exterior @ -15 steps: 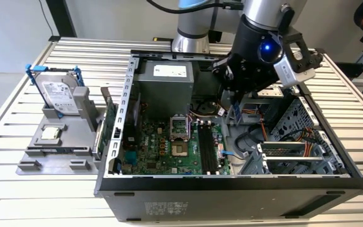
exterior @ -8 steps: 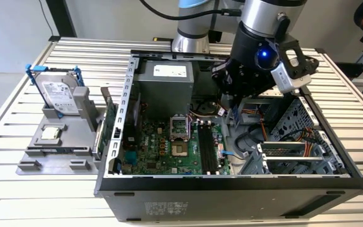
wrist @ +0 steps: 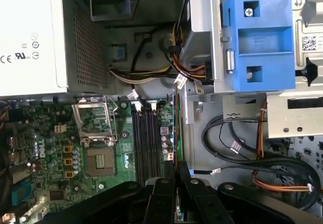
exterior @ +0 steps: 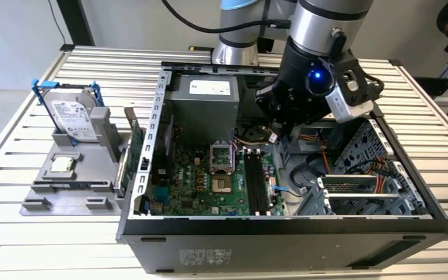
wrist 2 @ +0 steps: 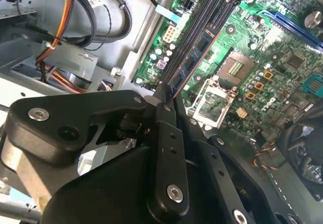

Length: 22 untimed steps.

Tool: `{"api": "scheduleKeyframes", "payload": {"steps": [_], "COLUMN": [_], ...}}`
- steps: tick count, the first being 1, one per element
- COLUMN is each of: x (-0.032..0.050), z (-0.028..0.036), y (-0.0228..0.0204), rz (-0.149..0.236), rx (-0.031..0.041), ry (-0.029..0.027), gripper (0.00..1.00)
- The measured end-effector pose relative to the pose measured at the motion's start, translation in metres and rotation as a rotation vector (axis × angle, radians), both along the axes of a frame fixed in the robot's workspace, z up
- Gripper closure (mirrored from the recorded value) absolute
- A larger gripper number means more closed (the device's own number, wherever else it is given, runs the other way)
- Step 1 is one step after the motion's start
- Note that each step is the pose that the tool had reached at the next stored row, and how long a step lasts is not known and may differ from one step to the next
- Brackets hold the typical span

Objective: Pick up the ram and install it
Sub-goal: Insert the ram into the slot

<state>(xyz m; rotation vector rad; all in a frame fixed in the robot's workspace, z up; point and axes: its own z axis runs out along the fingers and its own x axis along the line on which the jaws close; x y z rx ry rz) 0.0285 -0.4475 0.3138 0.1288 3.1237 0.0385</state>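
My gripper point(exterior: 275, 129) hangs inside the open computer case point(exterior: 156, 116), over the far end of the motherboard point(exterior: 200, 186). In both wrist views its black fingers point(wrist: 162, 193) are shut on the ram point(wrist 2: 197, 55), a thin dark board with small chips, held edge-on point(wrist: 174, 128). The ram runs lengthwise along the black memory slots point(wrist: 146, 138) and is held well above them, by their outer edge. The slots point(exterior: 255, 181) lie below and in front of the gripper in the exterior view. The ram touches no slot.
A grey power supply point(exterior: 200, 105) stands behind the board. The open CPU socket point(exterior: 220, 154) is beside the slots. Cables point(exterior: 310, 172) and a drive cage point(exterior: 364, 186) fill the exterior view's right. Outside the case stand a green card point(exterior: 136, 146) and a hard drive point(exterior: 72, 116).
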Motion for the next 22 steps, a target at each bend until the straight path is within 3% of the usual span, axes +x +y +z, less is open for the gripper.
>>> {"api": "scheduleKeyframes", "payload": {"steps": [5, 11, 14, 19, 22], "x": [-0.0002, -0.0002, -0.0002, -0.0002, -0.0003], "z": [-0.0091, -0.0196, -0.0241, -0.0246, -0.0295], "y": [-0.0022, -0.0100, -0.0120, -0.0123, -0.0124], "rz": [0.000, 0.000, 0.000, 0.000, 0.002], "rx": [0.0000, 0.0001, 0.0000, 0.0001, 0.0000], "ry": [0.0000, -0.0005, -0.0004, -0.0004, -0.0004], "gripper": [1.00, 1.00, 1.00, 1.00, 1.00]}}
